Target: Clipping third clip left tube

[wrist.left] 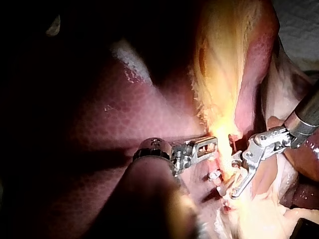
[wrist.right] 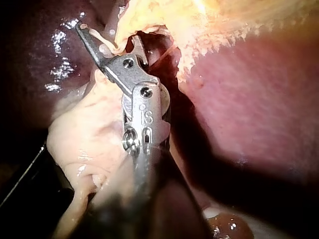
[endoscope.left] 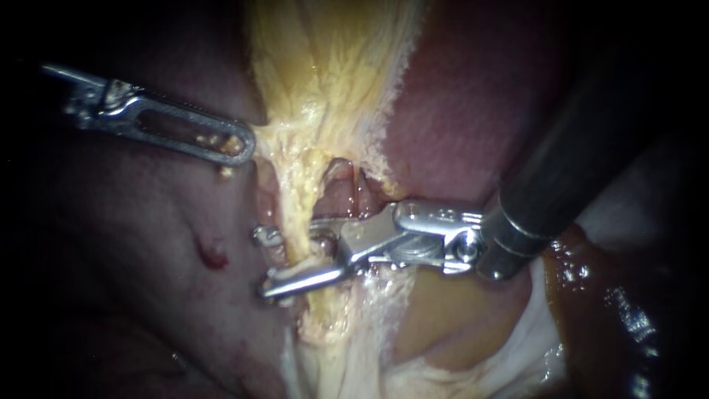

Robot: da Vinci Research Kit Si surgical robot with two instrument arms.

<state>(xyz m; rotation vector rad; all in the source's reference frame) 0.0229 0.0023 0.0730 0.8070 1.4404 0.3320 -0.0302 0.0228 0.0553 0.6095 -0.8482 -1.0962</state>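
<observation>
1. Across the right of the endoscope view lies the liver [endoscope.left: 473, 96], a broad dark-red surface. It also fills much of the left wrist view [wrist.left: 124, 124] and the right wrist view [wrist.right: 259, 99].
2. Down the middle hangs the yellow tissue [endoscope.left: 325, 66], a ragged, fatty sheet that narrows as it descends over the liver's edge. It is lit brightly ahead of my left instrument's jaws [wrist.left: 224, 59] and sits beyond my right instrument's jaws [wrist.right: 224, 25].
3. My right instrument [endoscope.left: 264, 262] comes in from the upper right on a dark shaft, with its silver wrist just right of the sheet's lower end. Its jaws are spread, with a clear gap between them. They straddle the left tube, one jaw behind it and the other below and in front, and are not clamped down on it. The same spread shows in the wrist views [wrist.left: 224, 185] [wrist.right: 107, 37].
4. My left instrument [endoscope.left: 240, 148] enters from the left. Its slotted jaws are pressed together, pinching the left edge of the yellow tissue, up and left of my right jaws [wrist.left: 213, 144]. Yellow crumbs sit in the slot.
5. The left tube [endoscope.left: 299, 247] is a thin, pale yellow strand running down from the sheet's narrow end and through the gap of my right jaws. A small pink opening lies just to its right.
6. A small red spot [endoscope.left: 213, 257] marks the pale tissue left of the tube, apart from both instruments.
</observation>
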